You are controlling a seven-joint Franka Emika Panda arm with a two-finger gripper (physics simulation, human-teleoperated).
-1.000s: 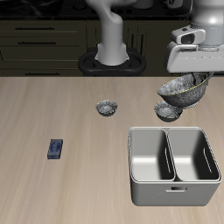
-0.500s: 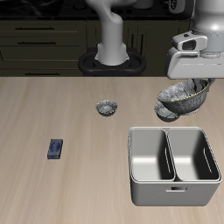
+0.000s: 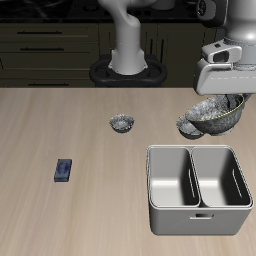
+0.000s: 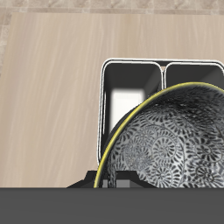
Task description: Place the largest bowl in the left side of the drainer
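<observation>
Front camera: looking down at me from high, far off.
My wrist camera: looking straight down, close.
Both seeing: the drainer point(image 3: 198, 188) point(image 4: 162, 74).
</observation>
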